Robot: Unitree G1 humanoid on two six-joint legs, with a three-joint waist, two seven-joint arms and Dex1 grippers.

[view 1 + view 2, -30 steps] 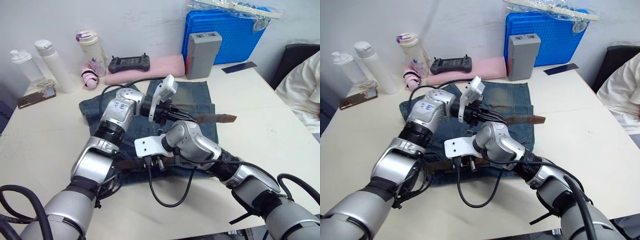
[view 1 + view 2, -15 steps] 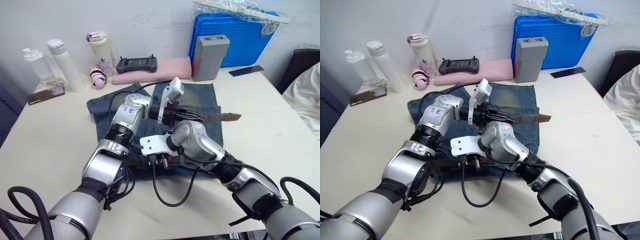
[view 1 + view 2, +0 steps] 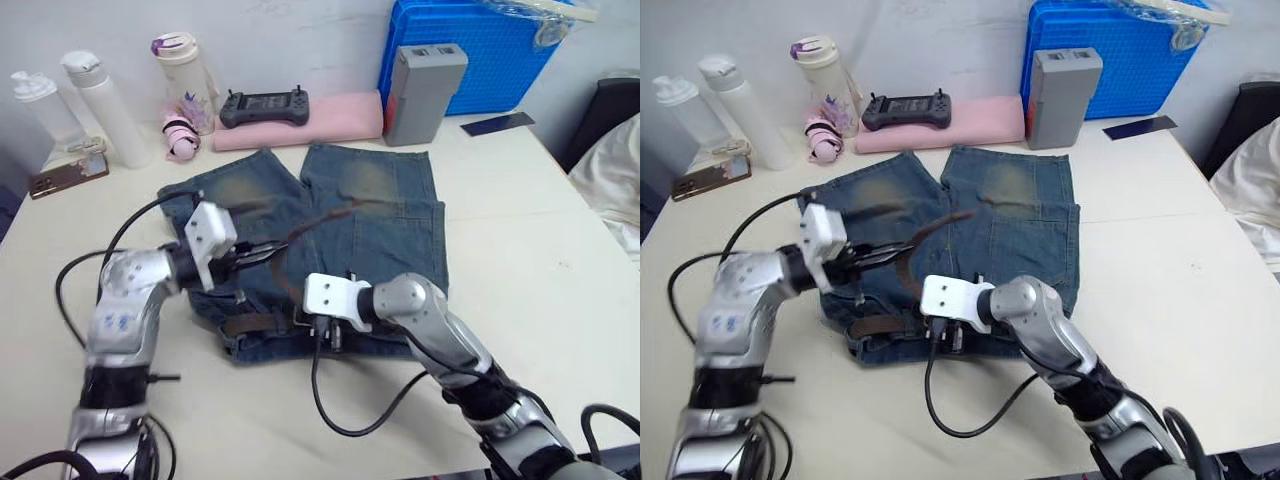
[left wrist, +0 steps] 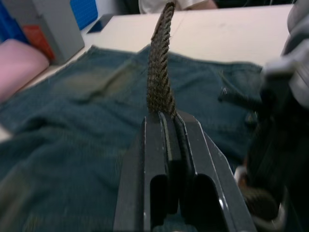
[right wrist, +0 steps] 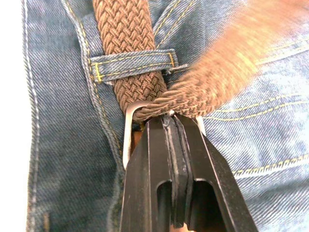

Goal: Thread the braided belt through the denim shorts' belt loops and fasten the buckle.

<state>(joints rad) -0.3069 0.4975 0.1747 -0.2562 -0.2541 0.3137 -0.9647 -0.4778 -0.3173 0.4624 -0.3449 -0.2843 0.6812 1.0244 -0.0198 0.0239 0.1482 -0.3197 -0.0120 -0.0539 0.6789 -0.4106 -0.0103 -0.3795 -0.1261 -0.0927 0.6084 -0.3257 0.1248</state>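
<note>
Fastening stage, by the look of it. Faded blue-grey denim shorts [image 3: 340,215] lying flat mid-tabletop, waistband toward the near edge. Right claw [image 5: 170,124] pressing its fingers together on the dark-brown braided belt [image 5: 126,34] right at the rectangular silver buckle [image 5: 128,133], just past a narrow denim belt loop [image 5: 133,64], probably pinning the frame steady. Left claw [image 4: 163,121] pinching the belt's free tail, lifting it clear over the shorts, presumably drawing slack through the frame. Pink rolled cloth [image 3: 300,128] resting along the far edge.
</note>
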